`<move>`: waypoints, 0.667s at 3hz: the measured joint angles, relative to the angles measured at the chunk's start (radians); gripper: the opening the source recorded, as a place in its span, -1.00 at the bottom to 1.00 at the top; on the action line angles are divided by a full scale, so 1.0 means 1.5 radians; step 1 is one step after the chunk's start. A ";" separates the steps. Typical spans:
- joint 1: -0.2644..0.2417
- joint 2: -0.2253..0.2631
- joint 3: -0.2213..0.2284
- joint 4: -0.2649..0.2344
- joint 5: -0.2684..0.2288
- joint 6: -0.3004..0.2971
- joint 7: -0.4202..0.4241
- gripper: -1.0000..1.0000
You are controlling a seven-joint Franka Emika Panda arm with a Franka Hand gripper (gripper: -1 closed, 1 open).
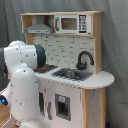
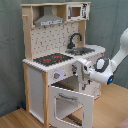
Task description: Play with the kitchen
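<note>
In the first exterior view, the kitchen (image 1: 70, 65) is standing tall and upright, filling the middle and the first exterior view's right. Its front is facing toward the first exterior view's lower left. A grey hood (image 1: 39, 29) and a toy microwave (image 1: 73, 23) are sitting up high. A black faucet (image 1: 84, 59) is bending over the sink (image 1: 72, 74). No words can be read on it. The big white robot arm (image 1: 22, 85) is standing close in front, on the first exterior view's left, hiding part of the kitchen. The hand is not showing here.

In the second exterior view, the kitchen is standing upright on the wooden floor (image 2: 15, 119), with its front facing toward the second exterior view's lower right. The stove (image 2: 51, 59) is showing red rings. The oven door (image 2: 70, 102) is hanging open, swung out. The arm is reaching in from the second exterior view's right, bending down to the kitchen's front. The gripper (image 2: 79, 75) is sitting right at the front edge, just above the open door. I cannot tell if its fingers are apart or together.
</note>
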 joint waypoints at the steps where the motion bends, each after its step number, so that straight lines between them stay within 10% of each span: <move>1: 0.000 0.001 0.000 0.000 0.000 0.000 0.001 -1.00; 2: 0.000 -0.002 -0.001 -0.004 0.002 -0.002 -0.077 -1.00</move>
